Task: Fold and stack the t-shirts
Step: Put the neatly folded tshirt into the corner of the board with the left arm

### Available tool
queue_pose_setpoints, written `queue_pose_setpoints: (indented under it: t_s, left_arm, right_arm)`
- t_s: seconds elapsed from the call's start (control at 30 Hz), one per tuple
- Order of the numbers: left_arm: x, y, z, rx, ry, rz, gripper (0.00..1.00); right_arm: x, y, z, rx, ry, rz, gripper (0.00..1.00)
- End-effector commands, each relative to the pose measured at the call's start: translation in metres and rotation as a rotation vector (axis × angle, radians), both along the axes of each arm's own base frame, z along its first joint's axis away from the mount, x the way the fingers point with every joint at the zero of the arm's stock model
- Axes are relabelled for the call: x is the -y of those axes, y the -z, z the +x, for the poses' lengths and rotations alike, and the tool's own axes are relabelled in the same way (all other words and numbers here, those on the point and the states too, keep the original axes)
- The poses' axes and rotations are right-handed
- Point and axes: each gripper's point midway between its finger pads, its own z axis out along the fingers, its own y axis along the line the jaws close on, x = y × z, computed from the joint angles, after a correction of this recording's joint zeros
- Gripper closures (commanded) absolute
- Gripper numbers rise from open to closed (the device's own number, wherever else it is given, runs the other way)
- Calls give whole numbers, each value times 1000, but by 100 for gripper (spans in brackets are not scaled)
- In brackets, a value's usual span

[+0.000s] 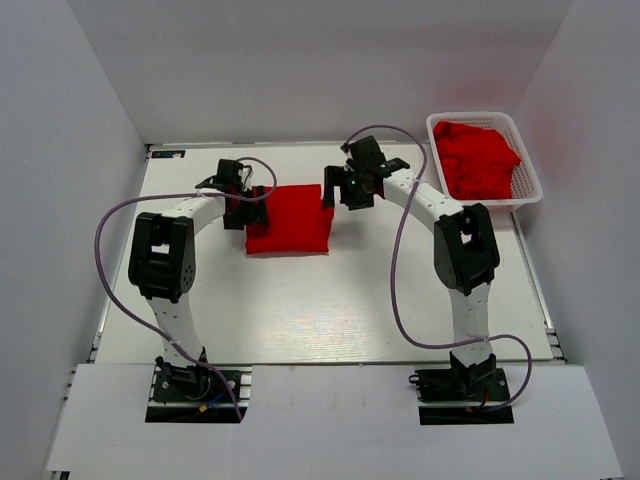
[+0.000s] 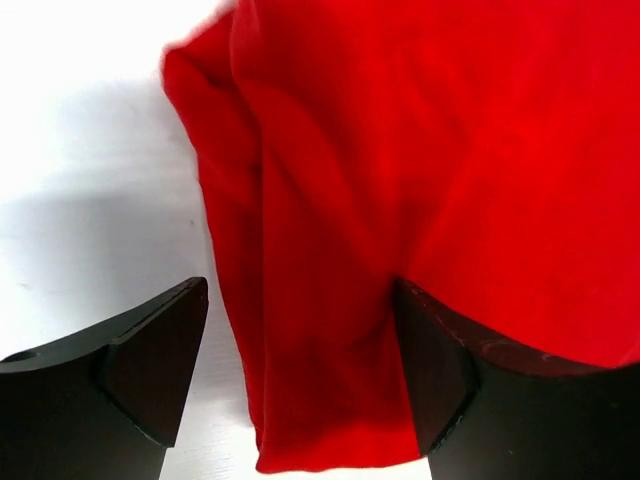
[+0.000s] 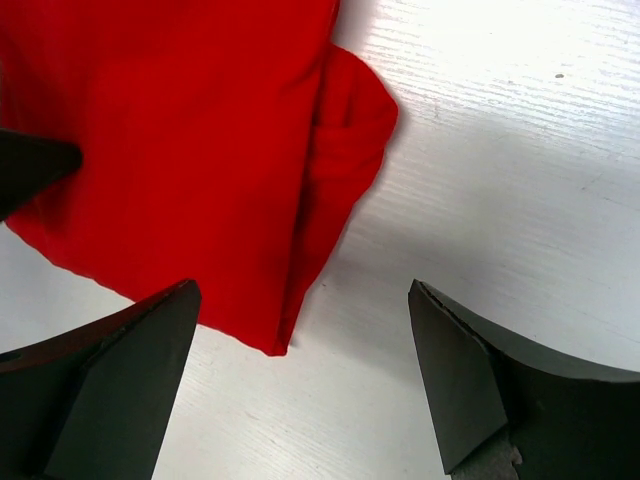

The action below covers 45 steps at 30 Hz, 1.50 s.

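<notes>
Bracketing opposite edges of the folded t-shirt (image 1: 288,222), both jaws gape.

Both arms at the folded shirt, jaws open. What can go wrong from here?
1. The left gripper straddles the layered edge of the folded t-shirt. Closing might pinch only some layers and pull the fold open.
2. At the right gripper, only a corner of the cloth lies between the fingers, and a loose flap bulges out beside it. A grab may miss or drag the shirt crooked.
</notes>
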Motion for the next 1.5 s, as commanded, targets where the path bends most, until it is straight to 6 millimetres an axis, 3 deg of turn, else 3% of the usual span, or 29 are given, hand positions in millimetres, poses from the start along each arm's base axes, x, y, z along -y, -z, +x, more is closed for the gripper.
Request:
queue_pose_setpoints:
  t_s: [0.0, 0.23, 0.43, 0.47, 0.6, 0.63, 0.8, 0.93, 1.03, 1.13, 1.23, 1.27, 1.33, 1.37, 1.47]
  left_arm:
    - [6, 4, -4, 8, 49, -35, 16]
    - [9, 22, -3, -25, 62, -18, 31]
    - [10, 37, -3, -58, 67, -37, 61]
    - [11, 30, 5, -35, 67, -40, 66]
    - [-23, 22, 26, -20, -9, 133, 89]
    - [-27, 14, 33, -2, -24, 153, 100]
    - [-72, -29, 79, 120, -76, 290, 100]
    - [-116, -51, 109, 184, -93, 386, 100]
    - [-144, -55, 127, 208, -110, 462, 100]
    - [-189, -58, 144, 231, -182, 498, 100]
    - [-216, -64, 157, 267, -191, 525, 100]
    - [-230, -54, 160, 258, -204, 535, 100]
    - [-245, -64, 171, 291, -211, 547, 100]
    - [-254, -56, 173, 280, -214, 556, 100]
    - [-264, -69, 183, 324, -200, 590, 100]
  right_arm:
    - [1, -38, 1, 92, -10, 22, 10]
    - [4, -33, -6, 79, -16, 13, 10]
    - [10, -33, -7, 91, 2, -5, 10]
    - [12, -32, -7, 89, 9, -9, 10]
    - [14, -37, -4, 111, 17, -21, 10]
    - [17, -36, -2, 113, 21, -26, 10]
    - [26, -42, -1, 146, 37, -63, 10]
    - [35, -57, -2, 211, 50, -69, 10]
    - [43, -63, 0, 250, 70, -94, 10]
    - [52, -67, 2, 269, 99, -122, 10]
    - [54, -72, 4, 284, 100, -133, 10]
    - [54, -74, 7, 291, 100, -136, 10]
    - [55, -78, 7, 278, 100, -148, 10]
    - [54, -83, 7, 284, 99, -145, 10]
    - [53, -91, 7, 294, 95, -136, 10]
